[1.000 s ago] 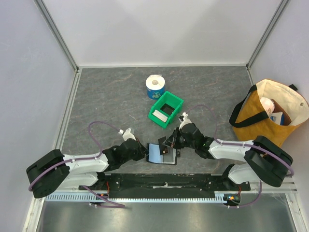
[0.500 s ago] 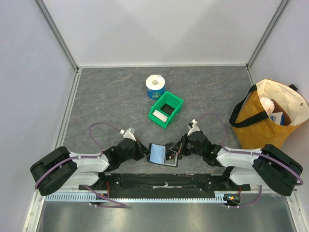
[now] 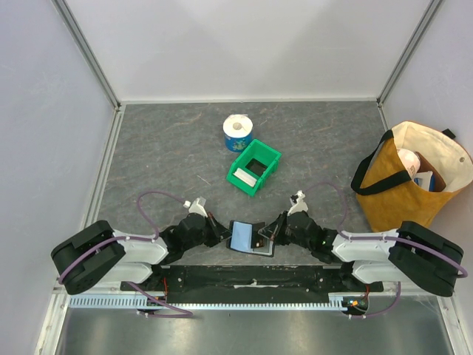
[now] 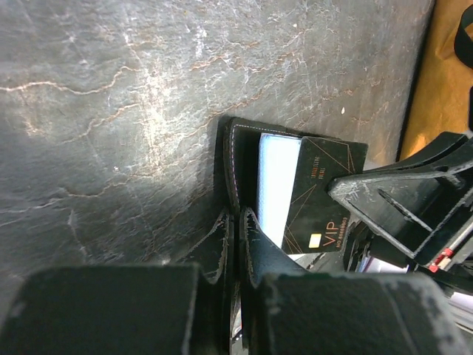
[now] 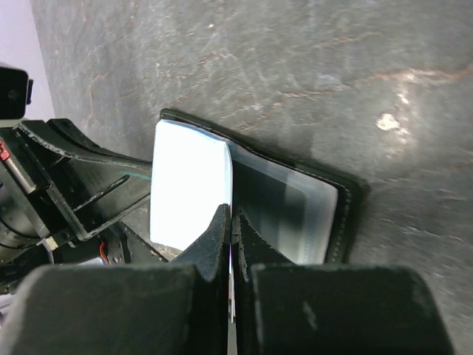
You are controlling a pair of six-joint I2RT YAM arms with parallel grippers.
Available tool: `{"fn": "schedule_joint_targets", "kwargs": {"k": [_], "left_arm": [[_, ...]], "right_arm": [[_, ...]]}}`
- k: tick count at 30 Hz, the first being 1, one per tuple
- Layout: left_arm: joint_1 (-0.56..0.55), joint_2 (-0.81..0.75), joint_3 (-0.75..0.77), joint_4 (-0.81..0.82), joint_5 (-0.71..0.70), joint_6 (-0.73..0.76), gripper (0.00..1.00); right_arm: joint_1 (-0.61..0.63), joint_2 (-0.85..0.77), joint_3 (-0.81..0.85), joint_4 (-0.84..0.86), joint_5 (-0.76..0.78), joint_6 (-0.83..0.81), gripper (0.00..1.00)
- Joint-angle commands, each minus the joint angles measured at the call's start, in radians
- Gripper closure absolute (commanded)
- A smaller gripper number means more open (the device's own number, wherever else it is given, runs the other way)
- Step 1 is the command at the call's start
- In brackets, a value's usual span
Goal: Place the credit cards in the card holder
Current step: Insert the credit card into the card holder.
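The card holder (image 3: 242, 236) lies open near the table's front edge, its bluish inner pocket facing up. In the left wrist view my left gripper (image 4: 238, 219) is shut on the holder's near flap (image 4: 235, 155). My right gripper (image 3: 269, 234) is shut on the black credit card (image 4: 322, 200), marked VIP, and holds it over the open holder's right half. In the right wrist view the card shows only as a thin edge between the fingers of my right gripper (image 5: 231, 216), above the holder (image 5: 295, 211). I cannot make out a pale card for certain.
A green plastic bin (image 3: 270, 154) holding a white piece stands behind the holder. A blue and white paper roll (image 3: 238, 132) is further back. A yellow tote bag (image 3: 403, 185) stands at the right. The black arm rail (image 3: 251, 277) runs just in front.
My right gripper has shifted slightly toward the front edge. My right gripper has dropped low and brought the black card down over the open holder.
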Motion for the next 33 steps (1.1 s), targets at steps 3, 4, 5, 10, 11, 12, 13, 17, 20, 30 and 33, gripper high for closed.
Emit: {"fn": "schedule_joint_targets", "kwargs": {"k": [3,4,5,10,11,12,13,17,20,30,33], "left_arm": [[0.001,0.006,-0.086,-0.122,-0.027,-0.058,0.98],[0.001,0.0,-0.089,-0.122,-0.03,-0.061,0.98],[0.001,-0.003,-0.088,-0.122,-0.03,-0.059,0.98],[0.002,-0.003,-0.083,-0.122,-0.032,-0.065,0.98],[0.001,-0.004,-0.084,-0.122,-0.035,-0.068,0.98],[0.001,-0.007,-0.087,-0.12,-0.036,-0.078,0.98],[0.001,-0.006,-0.089,-0.122,-0.041,-0.082,0.98],[0.001,-0.007,-0.089,-0.116,-0.042,-0.082,0.98],[0.001,-0.006,-0.089,-0.116,-0.042,-0.084,0.98],[-0.002,0.002,-0.089,-0.134,-0.046,-0.088,0.98],[-0.001,0.011,-0.084,-0.145,-0.05,-0.076,0.98]], "right_arm": [[0.046,-0.007,-0.049,0.052,0.105,0.11,1.0],[0.054,0.005,-0.046,0.066,0.107,0.11,1.0],[0.057,0.025,-0.043,0.078,0.099,0.107,1.0],[0.092,0.096,-0.036,0.126,0.096,0.146,1.0],[0.102,0.1,-0.039,0.126,0.104,0.156,1.0],[0.109,0.102,-0.042,0.126,0.11,0.166,1.0],[0.118,0.102,-0.046,0.131,0.119,0.172,1.0],[0.123,0.131,-0.054,0.164,0.136,0.185,1.0],[0.123,0.168,-0.071,0.226,0.151,0.206,1.0],[0.071,0.228,-0.105,0.413,0.162,0.157,1.0],[0.057,0.264,-0.089,0.431,0.119,0.148,1.0]]}}
